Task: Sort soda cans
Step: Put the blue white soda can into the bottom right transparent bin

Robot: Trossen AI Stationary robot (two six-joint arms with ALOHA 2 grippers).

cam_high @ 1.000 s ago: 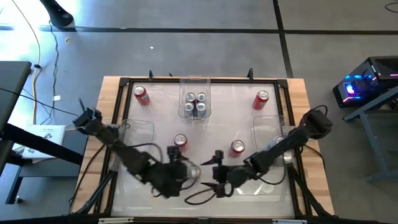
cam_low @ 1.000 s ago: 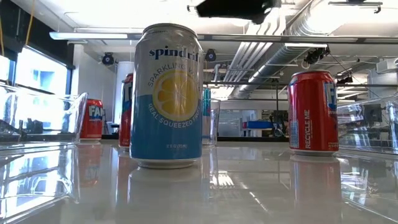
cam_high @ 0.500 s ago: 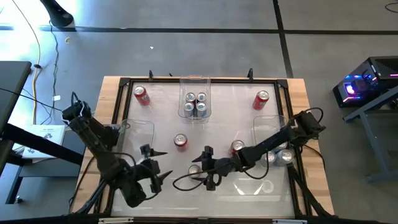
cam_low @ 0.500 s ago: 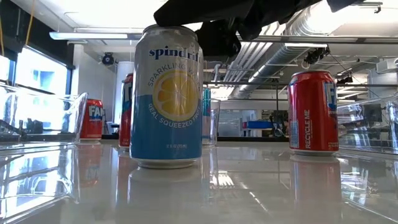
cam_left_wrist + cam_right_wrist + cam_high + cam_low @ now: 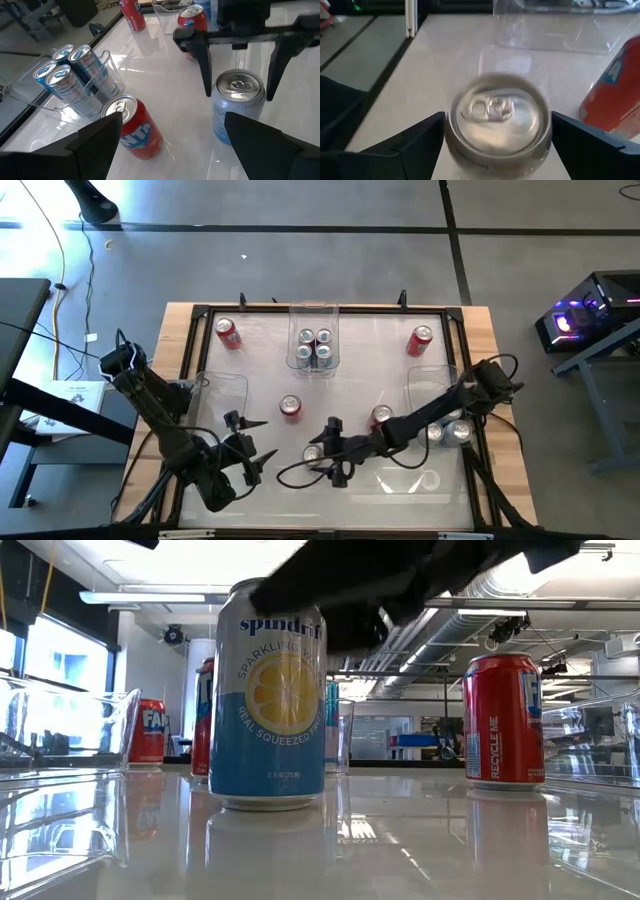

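Holds the right pincer wide open astride the blue can, one finger on each side, with no contact visible yet. Keeps the left pincer open as well and holding nothing, near the front of the counter, to the left of this can and facing it.

Finds the blue can near the front middle of the counter, alone, with a red can a little behind it to the left and another red can behind it to the right. Finds also a back bin with four cans inside, close together, and a right bin with some cans inside.

Stands the blue can upright: long axis vertical, silver top with the pull tab up, base flat on the counter. Shows the printed lemon side toward the low camera.

Possible troubles from here, as a judgement only:
- Closing off-centre, with one finger arriving first: pushes the can sideways on the smooth, shiny counter, or tips it over.
- Gripping too high, near the rim: lets the round wall slide out during the lift.
- Squeezing too hard: dents the thin wall.
- Swinging toward a bin too low: knocks the red can on the right, close to the arm's way.
- Coming closer with the left pincer: risks a collision between both arms.
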